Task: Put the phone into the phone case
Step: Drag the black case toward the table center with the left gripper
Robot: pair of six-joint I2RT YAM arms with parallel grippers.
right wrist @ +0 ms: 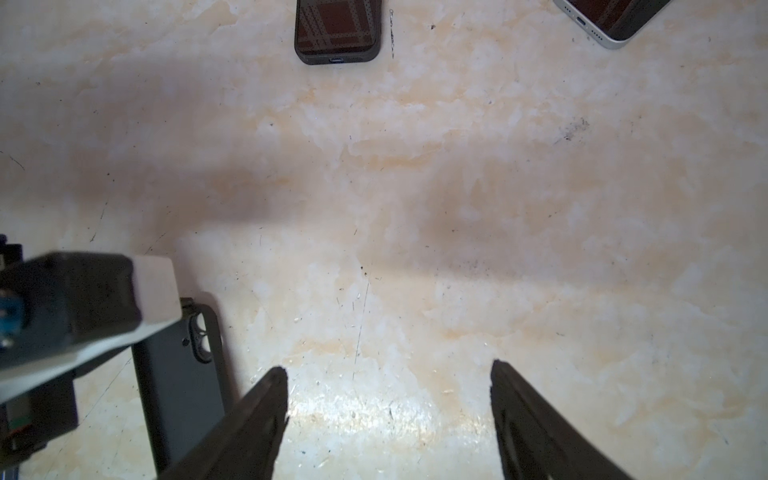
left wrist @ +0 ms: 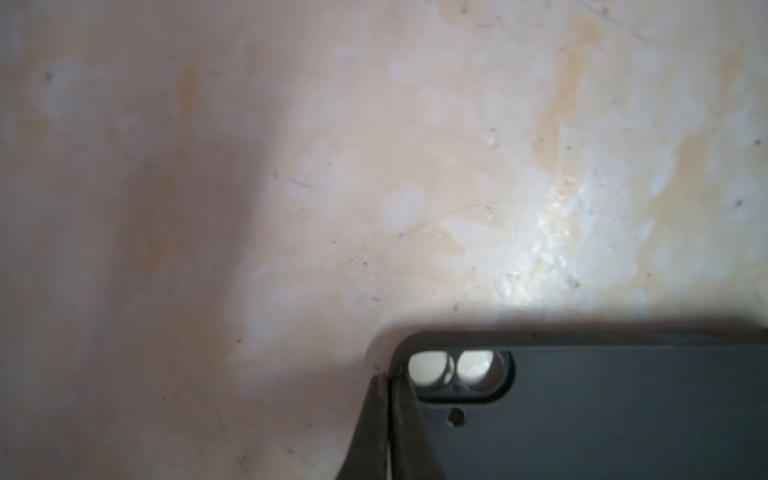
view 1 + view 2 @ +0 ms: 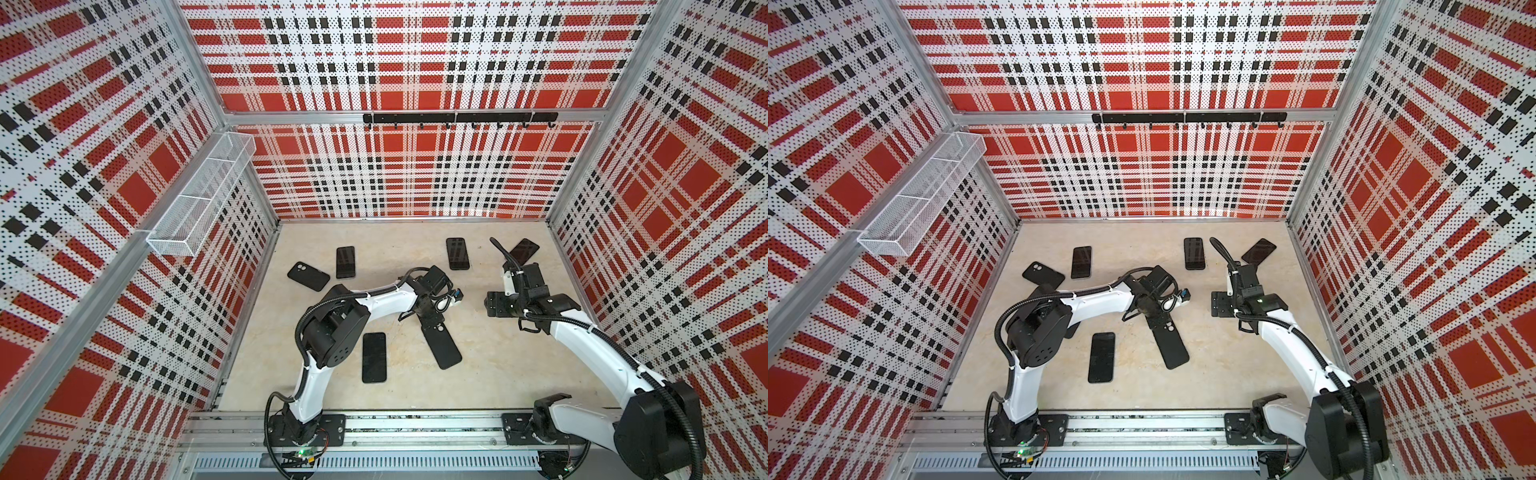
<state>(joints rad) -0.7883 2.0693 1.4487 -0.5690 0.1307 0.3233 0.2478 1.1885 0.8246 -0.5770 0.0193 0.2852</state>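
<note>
The widest bare stretch of the table [image 3: 511,374] lies near the front, between the phone case [image 3: 444,349] and the right arm [image 3: 590,345]. A narrower gap separates the left end effector [image 2: 386,380], pinched on that case's rim, from the right end effector [image 1: 388,369], whose jaws stand apart over bare table. Farther back, a dark phone [image 3: 457,253] and a white-edged phone [image 3: 525,249] lie flat. A black phone [image 3: 345,262], a second case [image 3: 308,276] and a front phone [image 3: 374,357] crowd the left arm [image 3: 332,328].
</note>
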